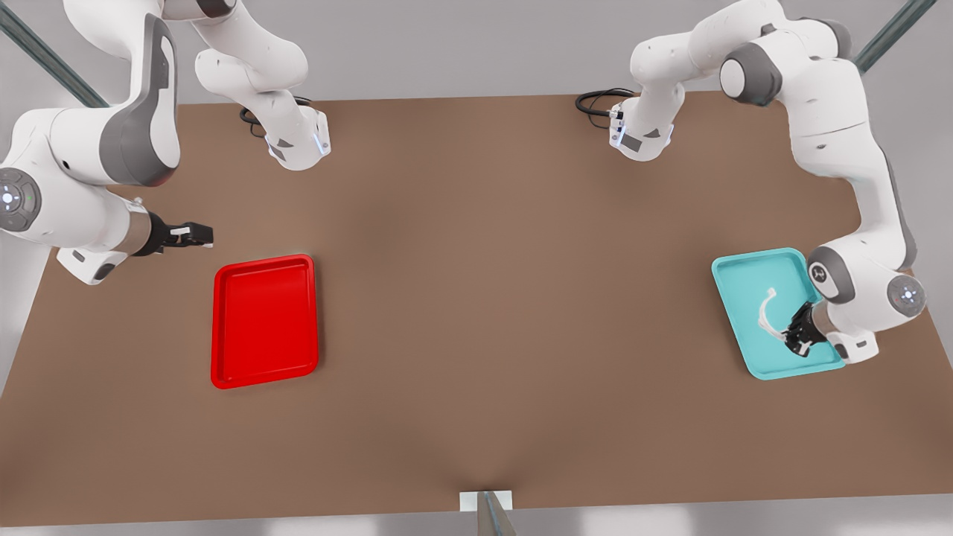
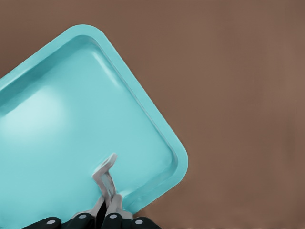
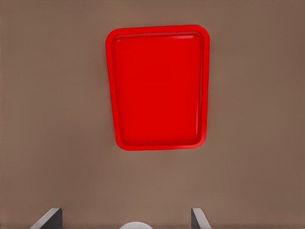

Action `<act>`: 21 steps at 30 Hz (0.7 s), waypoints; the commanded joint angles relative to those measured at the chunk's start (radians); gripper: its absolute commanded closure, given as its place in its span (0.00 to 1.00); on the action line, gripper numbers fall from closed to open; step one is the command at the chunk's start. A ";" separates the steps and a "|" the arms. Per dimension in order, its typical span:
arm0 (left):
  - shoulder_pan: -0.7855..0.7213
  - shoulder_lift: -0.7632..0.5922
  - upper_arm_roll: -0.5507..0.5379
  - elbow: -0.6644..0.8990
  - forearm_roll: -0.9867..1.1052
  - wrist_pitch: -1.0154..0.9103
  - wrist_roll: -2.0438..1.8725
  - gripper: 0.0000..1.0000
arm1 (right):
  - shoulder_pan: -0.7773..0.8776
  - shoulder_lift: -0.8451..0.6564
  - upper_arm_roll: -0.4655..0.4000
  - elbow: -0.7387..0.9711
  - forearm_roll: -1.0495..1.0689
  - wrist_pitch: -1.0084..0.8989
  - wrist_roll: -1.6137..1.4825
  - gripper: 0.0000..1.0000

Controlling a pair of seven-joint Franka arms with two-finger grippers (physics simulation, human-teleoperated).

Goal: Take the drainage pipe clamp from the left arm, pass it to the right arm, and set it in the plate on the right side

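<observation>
The left gripper (image 1: 795, 339) is closed on the drainage pipe clamp (image 1: 766, 313), pinching it at one end tab; the rest of the strip arcs away ahead of the fingertips, over the teal tray (image 1: 744, 327). In the left wrist view the clamp (image 2: 106, 179) projects straight out from between the fingers (image 2: 114, 217), its free tab clear of the tray floor as far as I can judge. Handling estimate: thin, light, likely springy plastic; a smooth narrow strip that could pivot in a pinch at one end. The free tab or the mid-arc looks like the sensible hold for the receiving arm, since the held end is occupied. The right gripper (image 1: 195, 235) waits well apart from the clamp, fingers spread and empty, with the plate (image 1: 264, 321) just ahead of and below it; the right wrist view shows the plate (image 3: 159, 86) empty beyond the fingertips (image 3: 47, 219). Surface: flat brown table (image 1: 476, 298), matte, with much bare area between the two grippers. Room: plain grey wall behind, metal struts at the upper corners, cables at both arm bases.
</observation>
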 commanded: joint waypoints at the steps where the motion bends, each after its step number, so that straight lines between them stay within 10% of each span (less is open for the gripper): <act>1: -0.074 0.010 -0.026 0.079 -0.004 -0.286 -0.237 0.79 | 0.009 0.000 -0.001 0.000 0.002 -0.001 0.001 0.00; 6: -0.158 0.088 -0.259 0.239 -0.001 -0.377 -0.653 0.79 | 0.084 0.029 -0.001 0.008 0.031 0.010 0.049 0.00; 21: -0.500 0.303 -0.399 0.547 0.036 -0.160 -1.535 0.79 | 0.538 0.331 -0.001 0.051 0.241 0.604 0.681 0.00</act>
